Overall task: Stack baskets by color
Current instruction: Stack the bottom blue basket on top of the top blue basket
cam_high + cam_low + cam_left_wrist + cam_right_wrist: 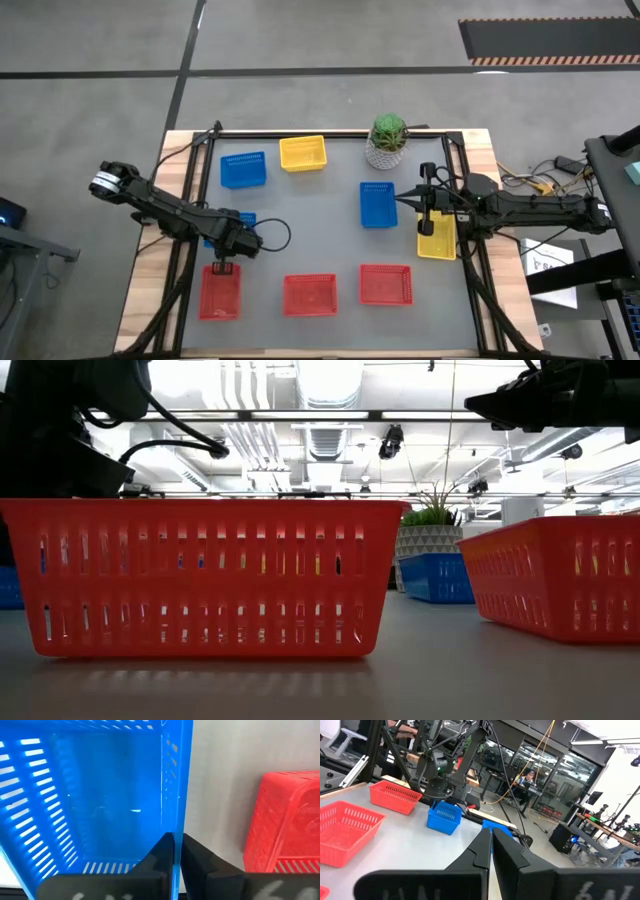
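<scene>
My left gripper (226, 264) points straight down at the near left, shut on a blue basket (90, 800) that stands on the table, mostly hidden under the arm in the high view (247, 219). A red basket (222, 292) sits just beyond the gripped wall, toward the near edge. My right gripper (408, 200) hangs shut and level in the air at the right, holding nothing, with a yellow basket (437, 240) under the arm and a second blue basket (378, 203) beside it. My left gripper holds the blue basket by the top of its wall (176, 815) on the side facing the red basket (285, 820). One finger (155, 862) stands inside the basket and one outside. The fingers come from above, pointing down. The basket's bottom rests on the table (444, 817).
Two more red baskets (310, 294) (386, 284) line the near edge. A blue basket (243, 169) and a yellow one (303, 153) sit at the far side, next to a green plant in a white pot (387, 140). Bare grey table lies in the middle.
</scene>
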Controlling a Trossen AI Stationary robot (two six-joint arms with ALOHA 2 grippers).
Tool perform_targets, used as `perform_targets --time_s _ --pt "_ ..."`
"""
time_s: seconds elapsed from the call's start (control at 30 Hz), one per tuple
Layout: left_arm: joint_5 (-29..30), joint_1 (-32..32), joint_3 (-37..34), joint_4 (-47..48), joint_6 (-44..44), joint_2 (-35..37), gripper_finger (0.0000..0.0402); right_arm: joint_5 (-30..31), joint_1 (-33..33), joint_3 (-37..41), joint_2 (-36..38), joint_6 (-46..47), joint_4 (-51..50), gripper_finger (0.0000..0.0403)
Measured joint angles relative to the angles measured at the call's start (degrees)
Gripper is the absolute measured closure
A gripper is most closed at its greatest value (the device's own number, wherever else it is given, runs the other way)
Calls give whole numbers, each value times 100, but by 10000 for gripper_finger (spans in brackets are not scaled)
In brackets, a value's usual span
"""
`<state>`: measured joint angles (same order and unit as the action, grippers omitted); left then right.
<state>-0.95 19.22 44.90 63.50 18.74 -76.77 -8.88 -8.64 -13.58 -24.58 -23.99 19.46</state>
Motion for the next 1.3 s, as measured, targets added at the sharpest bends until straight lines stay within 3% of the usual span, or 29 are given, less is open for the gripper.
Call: perform_targets --time_s 0.17,0.53,0.8,1.3 --pt "73 1 221 48 16 -2 399 0 0 0 0 0 0 394" --pt "1419 -422 1868 784 -32 -20 400 9 0 0 0 0 -1 394" --pt "2256 -1096 2834 796 -1176 -115 400 158 0 0 0 -2 -92 394" --pt "2396 -3360 2550 745 -3430 -568 401 157 -2 0 2 -2 -120 394"
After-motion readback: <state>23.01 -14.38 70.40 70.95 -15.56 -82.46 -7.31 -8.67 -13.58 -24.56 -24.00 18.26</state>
